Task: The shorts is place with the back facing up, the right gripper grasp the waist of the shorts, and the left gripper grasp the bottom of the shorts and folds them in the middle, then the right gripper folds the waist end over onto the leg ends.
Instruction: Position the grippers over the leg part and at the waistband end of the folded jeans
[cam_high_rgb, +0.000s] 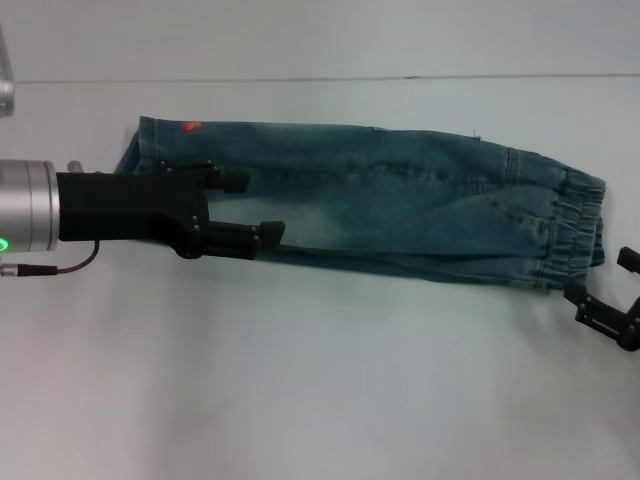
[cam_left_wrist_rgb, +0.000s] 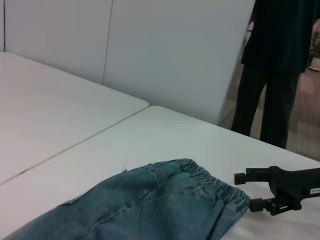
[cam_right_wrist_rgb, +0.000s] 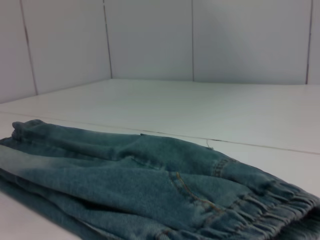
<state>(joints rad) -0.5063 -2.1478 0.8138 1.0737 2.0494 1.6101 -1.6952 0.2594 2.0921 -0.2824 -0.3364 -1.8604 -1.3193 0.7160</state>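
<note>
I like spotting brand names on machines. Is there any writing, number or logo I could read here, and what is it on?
No text here can be read.
Small white label on the right gripper, seen from the left wrist: too small and blurred to read.
Orange patch on the shorts: a plain blob, no letters visible.
Left gripper: no markings visible.

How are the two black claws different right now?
The left gripper hovers over the leg end of the shorts, on a silver wrist with a green light; the right gripper sits beside the waist, off the cloth. The right one carries a small white label. Both are black, open and hold nothing.
</note>
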